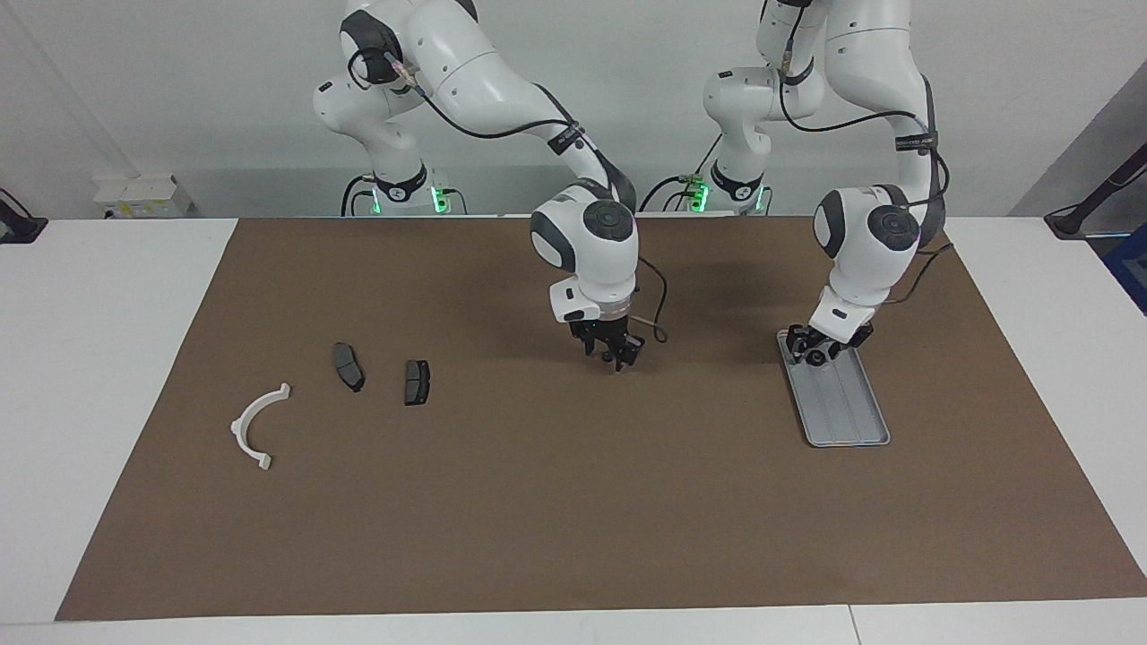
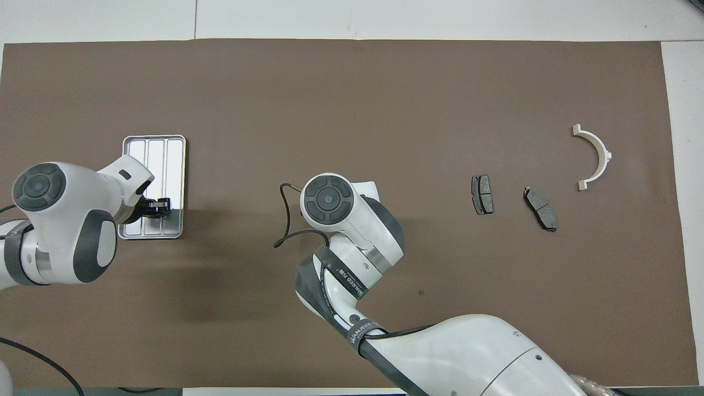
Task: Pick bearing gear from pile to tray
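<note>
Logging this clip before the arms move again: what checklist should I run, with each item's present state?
1. Left gripper over the tray: ok, at the tray's end nearer the robots.
2. Left gripper open: ok, fingertips apart.
3. Part resting in the tray: cannot tell; a small dark round shape shows at the fingertips.
4. Right gripper free: ok, open over bare mat mid-table, nothing in it.
5. Pile undisturbed: ok, two pads and the bracket lie apart toward the right arm's end.
6. Another bearing to fetch: not ok, none visible there.
</note>
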`<state>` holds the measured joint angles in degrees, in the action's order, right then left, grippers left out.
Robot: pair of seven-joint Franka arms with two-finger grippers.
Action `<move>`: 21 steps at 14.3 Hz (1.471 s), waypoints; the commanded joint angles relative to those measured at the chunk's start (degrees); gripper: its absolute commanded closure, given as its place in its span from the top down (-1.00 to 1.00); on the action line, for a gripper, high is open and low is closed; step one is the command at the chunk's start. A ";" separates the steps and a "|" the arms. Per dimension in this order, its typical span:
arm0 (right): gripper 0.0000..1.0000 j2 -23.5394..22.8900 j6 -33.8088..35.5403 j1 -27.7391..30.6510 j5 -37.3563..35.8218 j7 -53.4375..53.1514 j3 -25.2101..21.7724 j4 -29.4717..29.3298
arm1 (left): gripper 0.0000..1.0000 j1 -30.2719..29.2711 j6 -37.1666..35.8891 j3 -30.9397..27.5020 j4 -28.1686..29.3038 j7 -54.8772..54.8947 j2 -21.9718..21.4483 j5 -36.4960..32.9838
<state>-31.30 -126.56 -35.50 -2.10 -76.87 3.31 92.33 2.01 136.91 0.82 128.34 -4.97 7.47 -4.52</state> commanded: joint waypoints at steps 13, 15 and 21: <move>1.00 13.99 21.88 30.66 0.87 64.36 0.74 -7.60 | 0.99 36.48 -6.04 -0.55 -15.39 -54.35 7.89 -2.33; 1.00 14.16 22.50 33.03 0.43 65.88 0.73 -7.52 | 0.99 36.31 -2.72 -0.64 -15.66 -54.35 10.18 -2.33; 1.00 14.87 22.50 35.41 0.69 65.97 0.65 -6.99 | 0.99 36.30 1.52 -0.73 -15.66 -54.79 13.36 -2.42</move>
<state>-18.11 -104.56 -1.51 -1.73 -12.01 3.17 83.54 37.93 138.05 0.28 114.05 -58.41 20.02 -5.74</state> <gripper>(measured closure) 0.000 0.000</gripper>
